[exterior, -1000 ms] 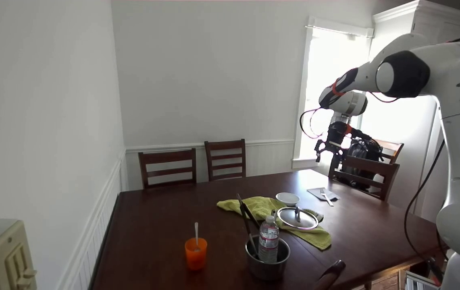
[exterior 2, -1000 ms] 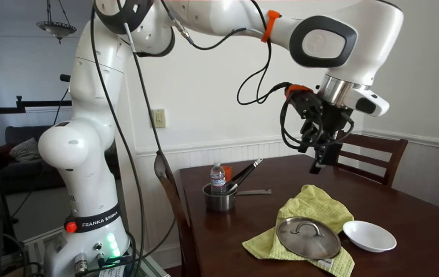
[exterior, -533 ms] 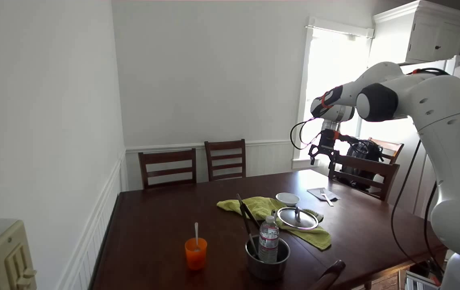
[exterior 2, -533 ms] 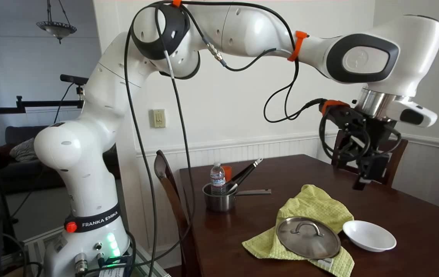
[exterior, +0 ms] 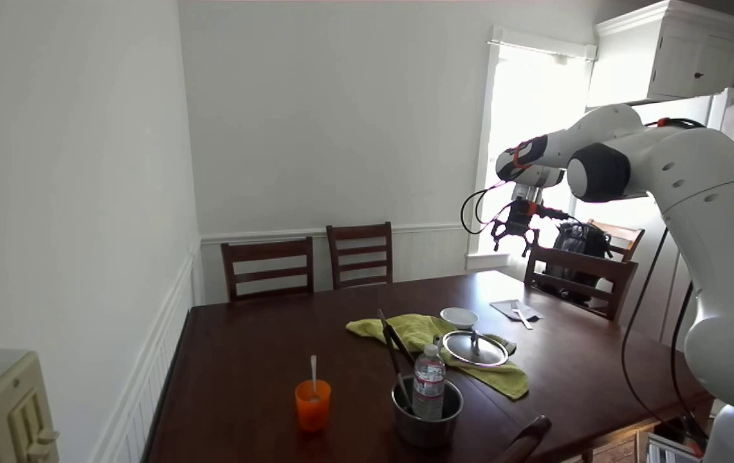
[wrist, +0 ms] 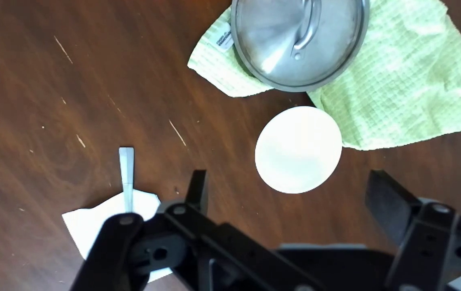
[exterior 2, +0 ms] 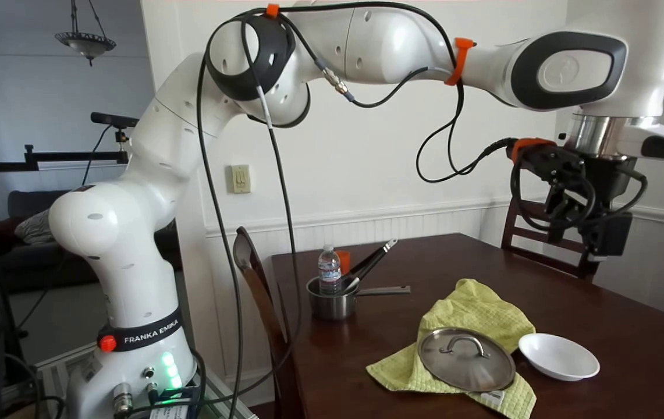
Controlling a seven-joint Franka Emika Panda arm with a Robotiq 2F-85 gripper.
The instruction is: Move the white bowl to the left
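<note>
Black two-fingered gripper (wrist: 291, 195): fingers spread wide, hanging in the air over the dark brown wooden table (wrist: 153, 101), apart from everything I see on it.
Small round white bowl (wrist: 298, 149): upright on the table; the wrist view shows it beyond the fingertips, in line with the gap.
Crumpled yellow-green towel (exterior 2: 477, 311): right at the bowl's rim, on its left in an exterior view; whether they touch, I can't tell.
Round silver metal lid (exterior 2: 465, 364): on the towel, loop handle up, just beside the bowl.
Flat white napkin (wrist: 97, 221): near the bowl, a slim pale utensil (wrist: 127, 169) partly across it.
Grey metal pot (exterior 2: 334, 306): well apart from the bowl, holding a clear plastic bottle (exterior 2: 329, 272) and black-handled tongs (exterior 2: 373, 259).
Orange cup (exterior: 312, 408): near the pot, a thin handle (exterior: 313, 370) sticking up.
</note>
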